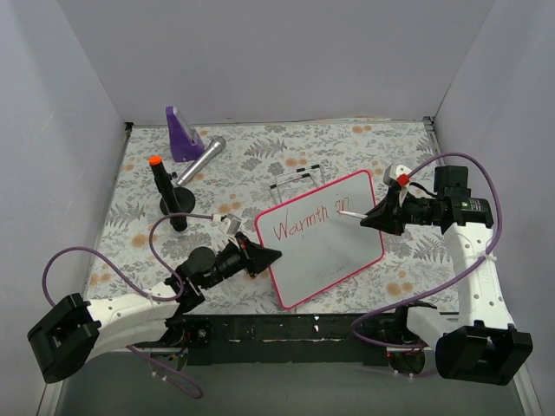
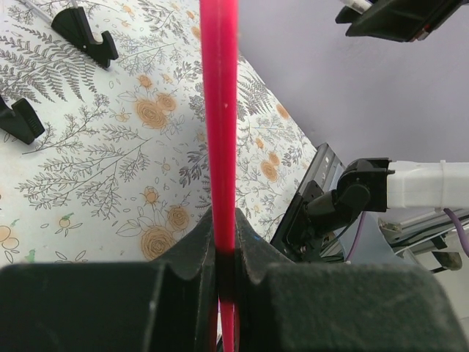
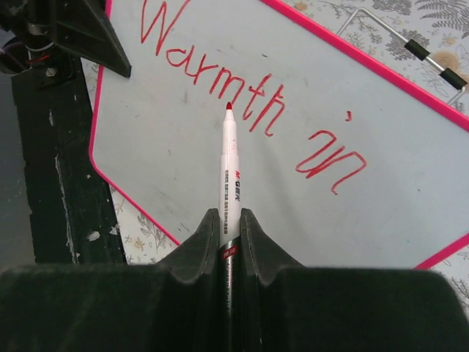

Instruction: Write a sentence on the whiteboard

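The whiteboard [image 1: 334, 247] with its pink frame stands tilted at the table's middle. Red lettering reading "Warmth in" [image 1: 303, 222] runs along its upper part, the sentence [image 3: 249, 99] also showing in the right wrist view. My left gripper [image 1: 267, 255] is shut on the board's left edge; the pink frame [image 2: 220, 110] runs straight up between its jaws. My right gripper [image 1: 375, 217] is shut on a white marker [image 3: 228, 165] with a red tip. The tip points at the board [image 3: 410, 213] near the lettering; whether it touches, I cannot tell.
A purple wedge-shaped object [image 1: 183, 134] and a silver cylinder [image 1: 201, 159] lie at the back left. A black marker with an orange cap [image 1: 165, 186] stands upright in a holder. A wire stand with black feet [image 1: 295, 178] sits behind the board; its feet [image 2: 84, 33] show on the floral cloth.
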